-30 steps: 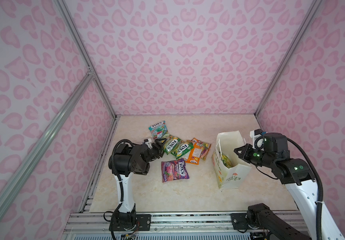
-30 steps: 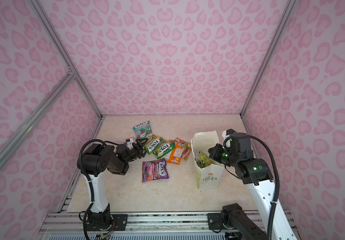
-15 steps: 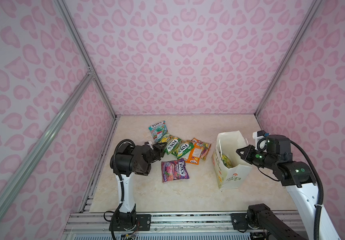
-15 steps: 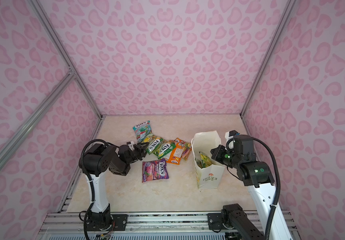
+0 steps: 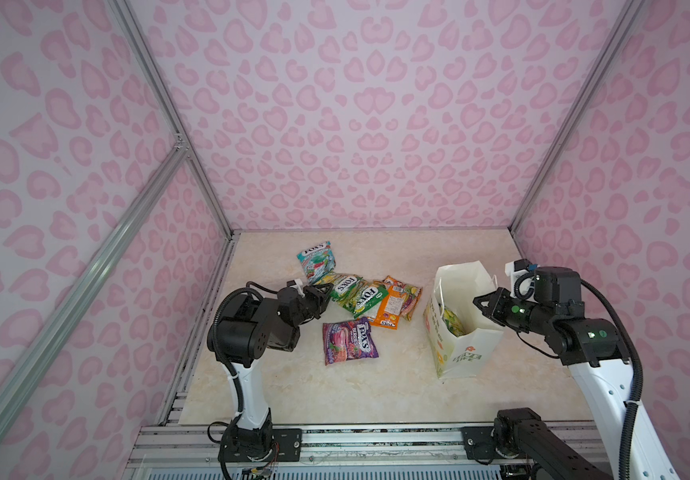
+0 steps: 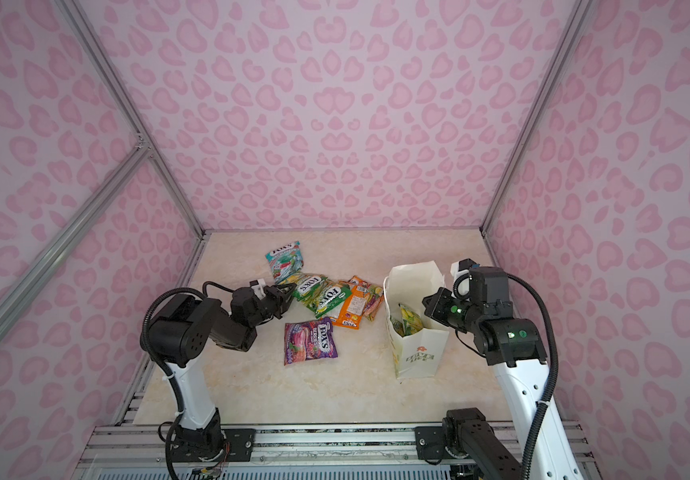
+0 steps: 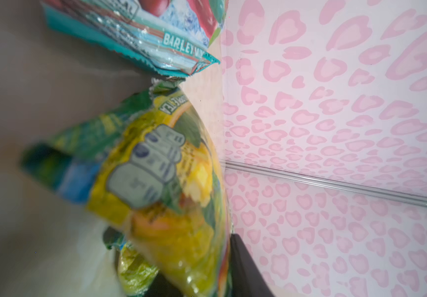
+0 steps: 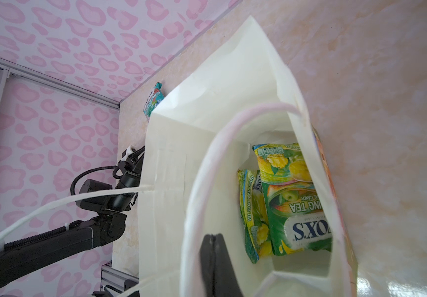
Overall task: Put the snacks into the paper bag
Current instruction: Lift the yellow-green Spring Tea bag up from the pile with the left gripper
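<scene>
The white paper bag (image 5: pixel 465 347) stands upright and open on the table (image 5: pixel 376 395), two green-yellow FOX'S pouches (image 8: pixel 292 200) lying inside it. The right gripper (image 8: pixel 215 246) sits at the bag's rim on the side away from the loose pile, fingers pressed together. At the end of that pile farthest from the bag, the left gripper (image 5: pixel 321 297) brackets a green-yellow pouch (image 7: pixel 171 180), but I cannot tell whether its fingers pinch it.

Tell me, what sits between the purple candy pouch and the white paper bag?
Nothing: in both top views only bare beige tabletop separates the purple FOX'S pouch from the paper bag.
</scene>
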Action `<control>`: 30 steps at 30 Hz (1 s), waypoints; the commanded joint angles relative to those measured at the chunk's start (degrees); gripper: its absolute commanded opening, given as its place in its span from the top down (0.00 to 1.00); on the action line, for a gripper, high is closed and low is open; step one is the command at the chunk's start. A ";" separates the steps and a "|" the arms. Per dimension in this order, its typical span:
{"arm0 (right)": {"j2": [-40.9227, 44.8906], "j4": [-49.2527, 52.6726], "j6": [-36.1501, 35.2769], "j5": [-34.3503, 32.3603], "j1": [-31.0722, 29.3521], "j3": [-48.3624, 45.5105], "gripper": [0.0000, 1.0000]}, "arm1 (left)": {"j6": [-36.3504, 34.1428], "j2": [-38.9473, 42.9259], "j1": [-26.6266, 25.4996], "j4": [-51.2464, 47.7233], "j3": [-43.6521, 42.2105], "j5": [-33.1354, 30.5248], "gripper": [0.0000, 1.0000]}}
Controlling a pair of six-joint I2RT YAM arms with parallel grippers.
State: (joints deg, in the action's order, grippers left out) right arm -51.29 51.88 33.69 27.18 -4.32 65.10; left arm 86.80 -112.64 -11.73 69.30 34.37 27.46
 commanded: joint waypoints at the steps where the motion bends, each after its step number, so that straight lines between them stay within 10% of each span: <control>1: -0.03 -0.88 -0.92 0.76 0.34 -0.37 1.00 | -0.57 0.08 -0.01 0.73 0.67 0.32 0.66; 19: 0.05 0.44 -1.92 1.91 2.30 -0.50 1.00 | 6.30 -10.32 -2.57 3.86 5.22 -3.20 0.22; 30: 0.18 1.49 -2.05 1.69 2.52 0.55 1.00 | 10.32 -16.63 -3.47 6.86 8.70 -5.48 0.26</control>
State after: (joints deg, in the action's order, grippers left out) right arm -51.24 52.58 32.27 28.93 -1.78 65.34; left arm 93.89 -127.35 -15.11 82.50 42.61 23.64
